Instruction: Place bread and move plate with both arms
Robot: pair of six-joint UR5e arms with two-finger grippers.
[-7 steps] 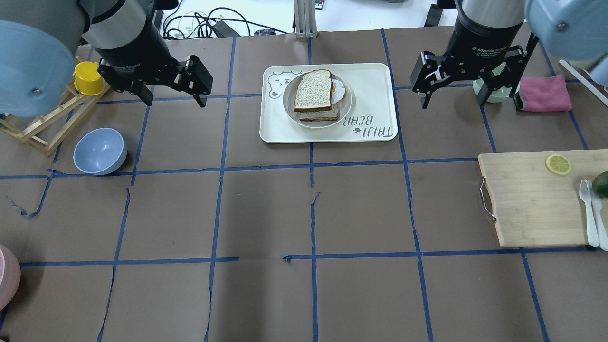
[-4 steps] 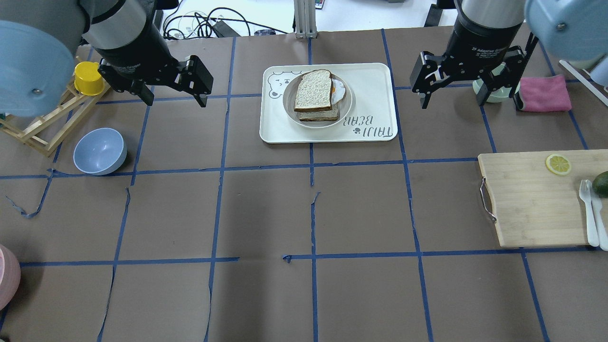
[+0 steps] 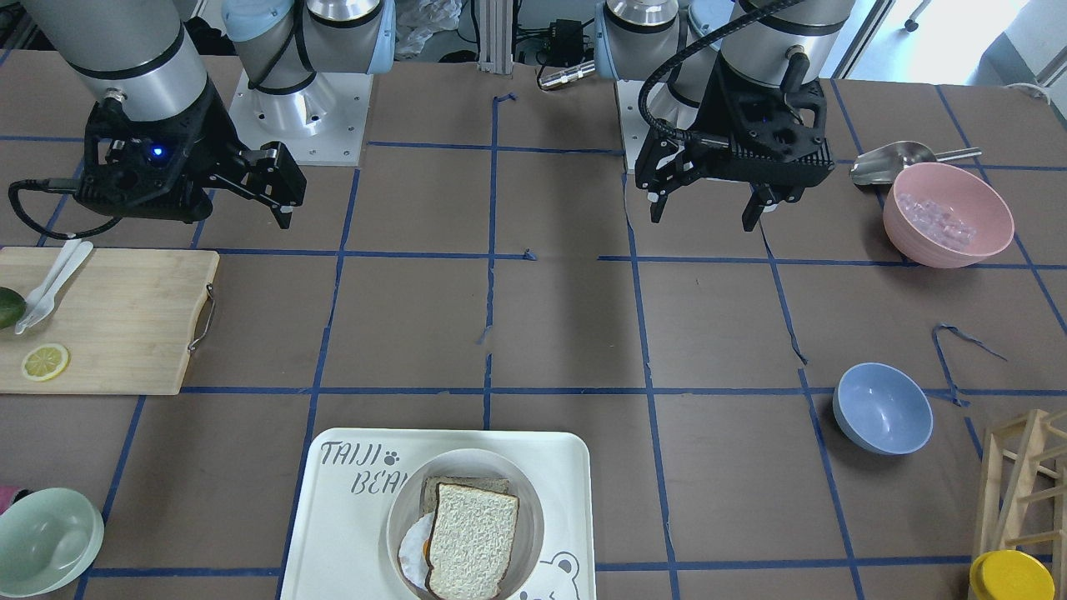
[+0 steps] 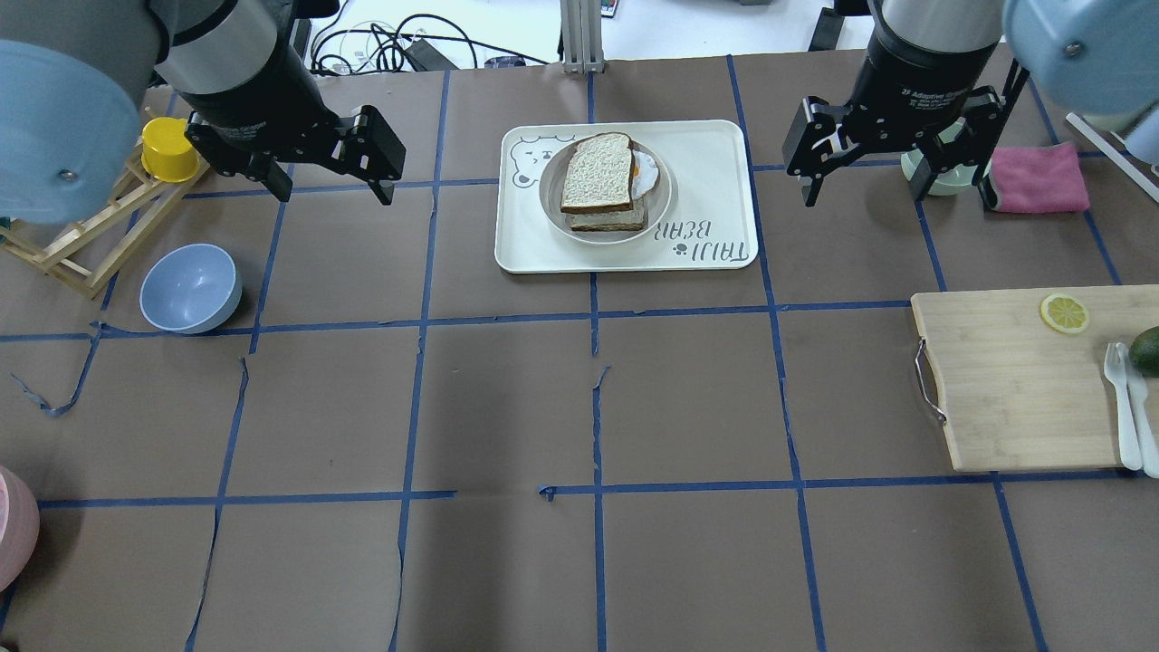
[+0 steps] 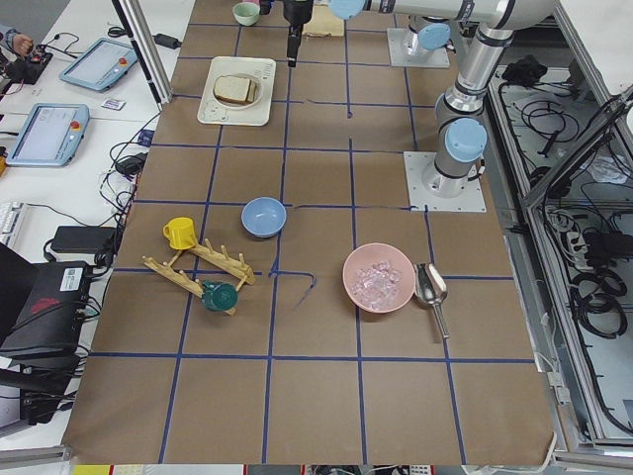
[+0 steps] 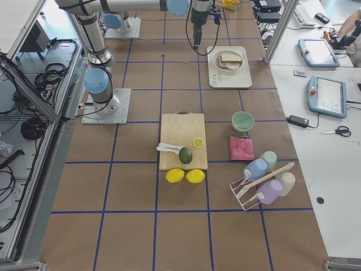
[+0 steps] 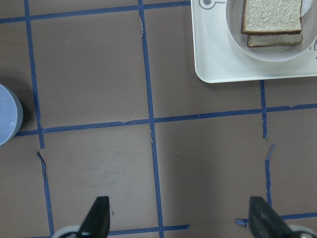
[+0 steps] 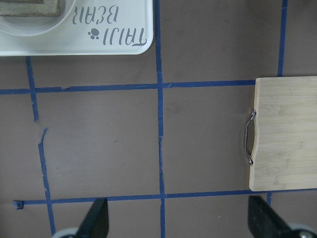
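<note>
The bread (image 4: 598,172), a pale speckled slice with a dark crust, lies on top of a second slice and a fried egg (image 4: 645,174) on the round plate (image 4: 662,214). The plate sits on the white bear-printed tray (image 4: 706,163) at the far middle of the table. My left gripper (image 4: 333,190) hangs open above the table to the left of the tray, holding nothing. To the right of the tray my right gripper (image 4: 862,192) also hangs open and empty. The left wrist view shows the bread (image 7: 271,16) and plate (image 7: 234,27) ahead to the right.
A blue bowl (image 4: 190,288) and a yellow cup (image 4: 169,149) on a wooden rack stand at the left. At the right are a green bowl (image 4: 946,177), a pink cloth (image 4: 1037,177) and a cutting board (image 4: 1014,380) with a lemon slice. A pink bowl (image 3: 948,214) stands near the left arm's base.
</note>
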